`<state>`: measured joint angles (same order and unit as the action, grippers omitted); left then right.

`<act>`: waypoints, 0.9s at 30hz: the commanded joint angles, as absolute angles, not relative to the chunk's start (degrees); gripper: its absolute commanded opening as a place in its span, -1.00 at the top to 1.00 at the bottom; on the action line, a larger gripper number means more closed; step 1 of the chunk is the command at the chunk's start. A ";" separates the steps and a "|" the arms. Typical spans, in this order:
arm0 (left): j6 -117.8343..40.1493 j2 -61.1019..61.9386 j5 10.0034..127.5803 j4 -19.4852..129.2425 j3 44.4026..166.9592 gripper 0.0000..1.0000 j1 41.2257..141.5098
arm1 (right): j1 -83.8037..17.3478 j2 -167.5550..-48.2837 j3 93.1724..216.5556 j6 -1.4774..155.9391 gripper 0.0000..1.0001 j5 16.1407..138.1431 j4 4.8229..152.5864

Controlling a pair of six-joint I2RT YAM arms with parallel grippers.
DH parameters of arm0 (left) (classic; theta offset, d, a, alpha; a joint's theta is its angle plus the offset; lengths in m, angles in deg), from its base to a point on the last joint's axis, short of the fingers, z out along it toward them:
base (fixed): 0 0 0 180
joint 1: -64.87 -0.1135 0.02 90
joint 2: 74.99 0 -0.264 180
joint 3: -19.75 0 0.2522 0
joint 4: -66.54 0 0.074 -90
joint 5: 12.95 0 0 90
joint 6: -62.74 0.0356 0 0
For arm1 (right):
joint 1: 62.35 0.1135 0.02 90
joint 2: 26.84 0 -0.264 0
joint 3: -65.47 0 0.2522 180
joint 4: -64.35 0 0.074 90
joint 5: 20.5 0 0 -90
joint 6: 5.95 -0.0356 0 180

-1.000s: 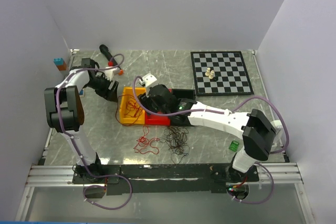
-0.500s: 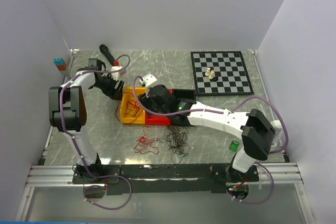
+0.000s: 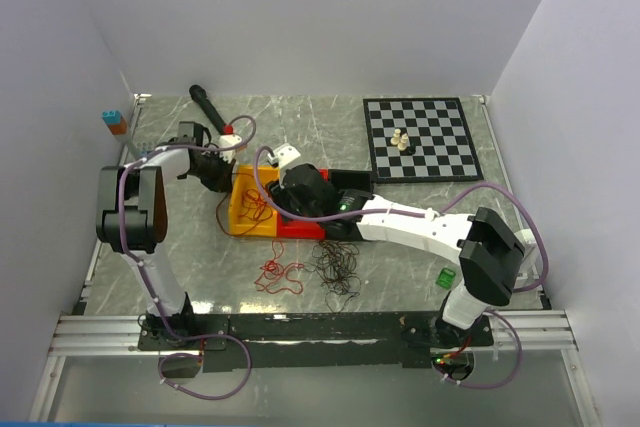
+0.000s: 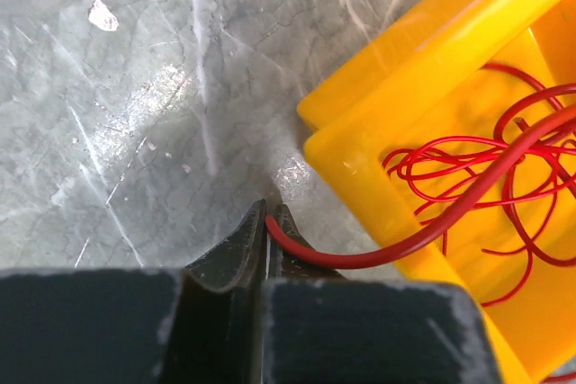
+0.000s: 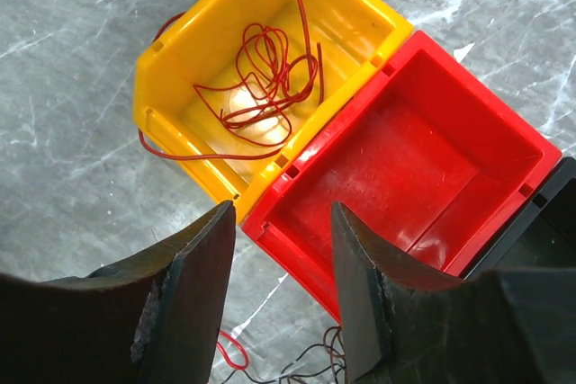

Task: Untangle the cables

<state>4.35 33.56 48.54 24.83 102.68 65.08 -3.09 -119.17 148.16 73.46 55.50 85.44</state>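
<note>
the grey stone worktop [image 3: 400,282] is the biggest thing here. the two arms reach over it to the middle, the left one from the left side and the right one from the right side. a black and white checkerboard [image 3: 440,157] lies at the far right, well apart from the boxes.

three boxes sit in a row, touching side by side: a yellow box [image 5: 180,60], a red box [image 5: 405,168] and a black box [image 3: 350,182].

the right pincer [image 5: 283,213] hangs above the place where the yellow box and the red box meet. its two fingers are wide apart and hold nothing.

the left pincer [image 4: 268,222] is low, just beside the far left corner of the yellow box. it is squeezed tight on a red wire [image 4: 432,222] partway along. that wire goes from the pincer up over the box wall and into the yellow box, where the rest of it lies in loose loops.

on the worktop in front of the boxes lie two little heaps: curly red wires [image 3: 280,275] on the left and curly black wires [image 3: 338,267] just beside them on the right.

a black stick [image 3: 203,101] lies at the far left. blue and orange blocks [image 3: 113,121] sit by the left wall. a small green block [image 3: 447,278] lies near the right arm. a few pale chess pieces [image 3: 400,140] stand on the checkerboard.
</note>
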 commanded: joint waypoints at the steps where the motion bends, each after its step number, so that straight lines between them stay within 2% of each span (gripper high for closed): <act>1: 4.29 32.07 54.11 27.99 98.65 0.98 66.01 | -2.68 -118.24 148.31 72.62 -0.05 55.70 84.17; 11: -0.36 24.25 56.93 26.42 97.75 0.99 65.04 | -2.15 -117.98 148.40 72.62 0.03 55.62 84.17; 18: -4.41 19.24 53.42 19.82 102.59 0.99 62.14 | -1.97 -117.45 147.96 72.44 0.06 55.35 83.91; 27: -15.47 12.56 45.24 14.54 112.08 0.99 64.51 | -1.97 -116.31 147.43 72.00 0.07 54.21 83.82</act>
